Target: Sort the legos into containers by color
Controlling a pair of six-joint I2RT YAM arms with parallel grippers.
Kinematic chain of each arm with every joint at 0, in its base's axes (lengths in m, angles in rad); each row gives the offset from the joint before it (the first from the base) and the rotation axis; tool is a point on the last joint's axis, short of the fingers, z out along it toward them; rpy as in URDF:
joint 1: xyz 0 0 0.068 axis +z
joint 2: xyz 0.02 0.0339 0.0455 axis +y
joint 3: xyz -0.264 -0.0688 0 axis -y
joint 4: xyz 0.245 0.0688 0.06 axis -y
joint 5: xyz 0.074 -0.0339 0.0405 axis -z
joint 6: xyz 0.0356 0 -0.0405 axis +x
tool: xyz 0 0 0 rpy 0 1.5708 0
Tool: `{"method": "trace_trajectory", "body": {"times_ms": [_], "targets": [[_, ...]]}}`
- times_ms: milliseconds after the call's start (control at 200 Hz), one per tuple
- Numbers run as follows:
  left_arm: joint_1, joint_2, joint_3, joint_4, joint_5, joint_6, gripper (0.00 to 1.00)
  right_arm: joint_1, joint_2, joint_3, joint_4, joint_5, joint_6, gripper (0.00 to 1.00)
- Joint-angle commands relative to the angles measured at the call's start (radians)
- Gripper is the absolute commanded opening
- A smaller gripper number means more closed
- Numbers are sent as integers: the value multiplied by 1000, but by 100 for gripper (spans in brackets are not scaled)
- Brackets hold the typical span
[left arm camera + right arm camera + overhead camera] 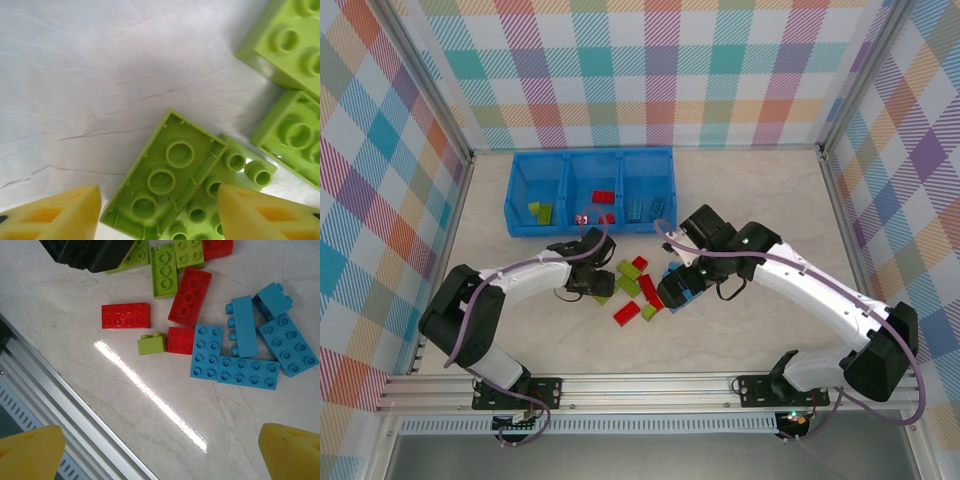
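The containers are one blue tray (590,154) at the back of the table, with green legos (540,212) in its left compartment, red (604,197) in the middle and blue (645,207) in the right. Loose legos lie mid-table. My left gripper (159,192) is low over an upside-down lime green lego (165,177) that rests on another green one (240,165); its yellow fingers (55,215) stand open on either side. My right gripper (160,450) hangs open over bare table, short of the blue legos (248,373) and a red lego (126,315).
More green legos (295,132) lie just right of the left gripper. An aluminium rail (75,415) runs along the near table edge. Checked walls close in the table on three sides. The two arms sit close together over the pile (638,290).
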Motion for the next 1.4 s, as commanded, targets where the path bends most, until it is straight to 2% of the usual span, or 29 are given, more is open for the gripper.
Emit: {"method": "trace_trajectory", "body": {"times_ms": [0,115,170,280,345,530,650,770,975,1190,1270,1315,1395], "targets": [[-6,-79,-46,-8,-105,-80,68,7,6,16,1,-21,3,100],[-1,-151,-84,45,-101,-110,69,6,6,16,2,-21,4,100],[7,-164,-92,81,-85,-96,67,7,8,16,2,-23,5,100],[23,-131,-60,134,55,-14,66,8,8,20,-1,-23,3,100],[23,-88,-22,125,87,3,67,7,6,22,-6,-20,3,100],[51,11,9,133,2,-6,68,8,-16,18,-12,-18,19,100],[82,56,14,143,24,15,69,8,-35,7,-13,-17,23,100],[100,62,7,139,48,25,69,8,-38,5,-19,-10,23,100],[136,34,-33,131,5,-25,65,8,-25,7,-4,-21,26,100],[149,57,-63,185,96,3,54,10,-13,9,5,-23,23,100],[149,74,-59,202,116,13,54,10,-7,10,6,-30,28,100],[149,78,-54,213,109,10,57,11,-3,12,6,-33,31,100],[149,75,-37,201,75,4,73,17,0,13,14,-39,39,100]]}}
